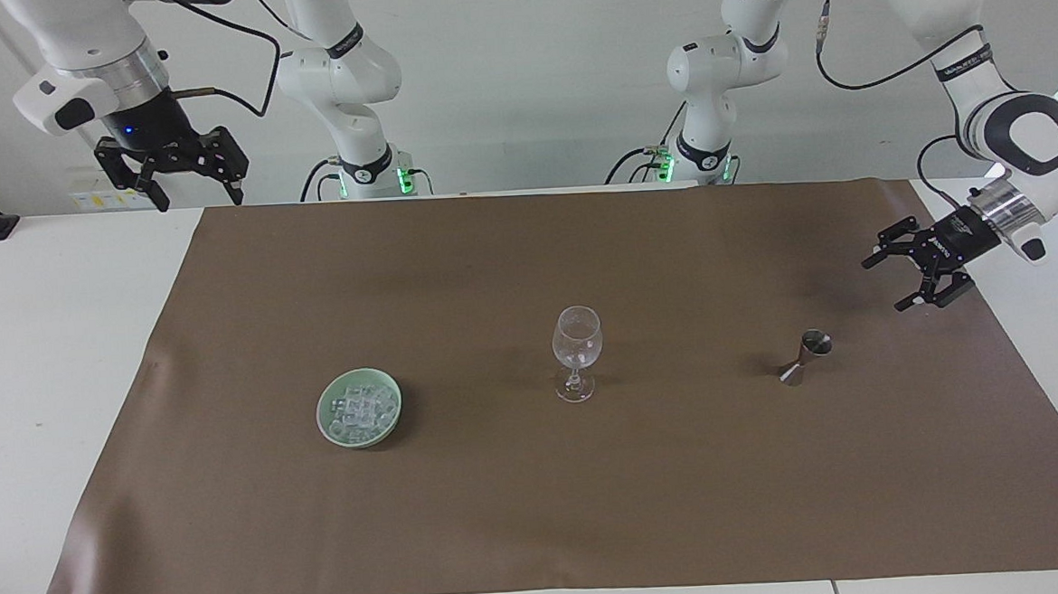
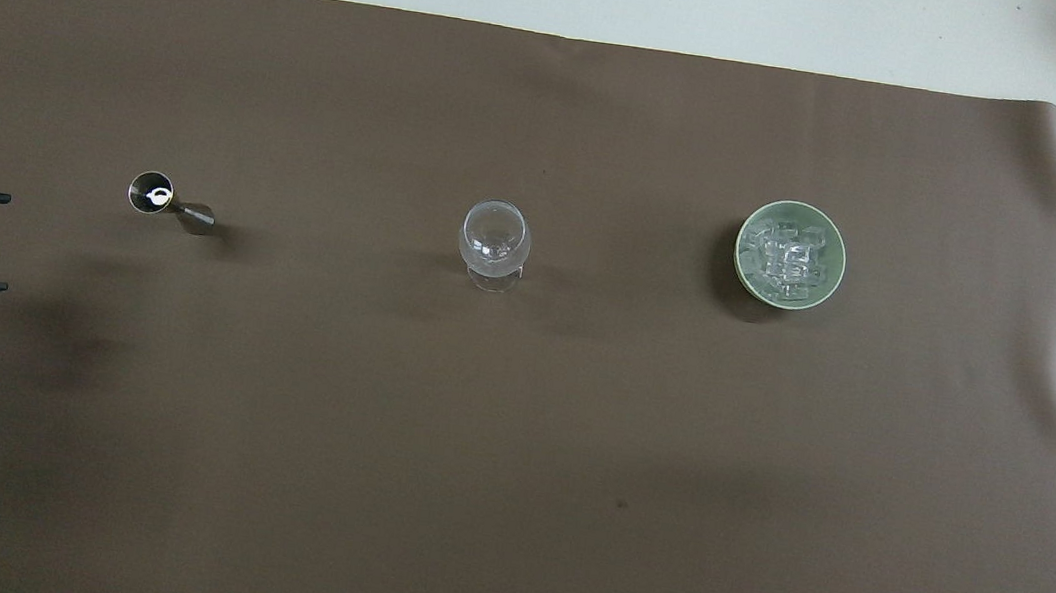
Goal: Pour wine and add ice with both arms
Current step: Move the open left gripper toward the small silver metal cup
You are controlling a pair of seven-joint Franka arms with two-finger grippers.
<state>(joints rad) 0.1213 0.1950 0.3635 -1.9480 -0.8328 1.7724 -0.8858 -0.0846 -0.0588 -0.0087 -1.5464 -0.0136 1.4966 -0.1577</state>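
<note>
I see the ice [image 1: 360, 408] heaped in the green dish [image 1: 327, 422], well apart from both sets of fingers. My left gripper [image 1: 901, 278] hangs low over the brown mat [image 1: 540, 505], fingers spread, tips aimed toward the metal measuring cup [image 1: 804, 358] near them. My right gripper [image 1: 195, 196] waits high over the table edge, spread and empty. The wine glass [image 1: 576, 350] stands between cup and dish.
</note>
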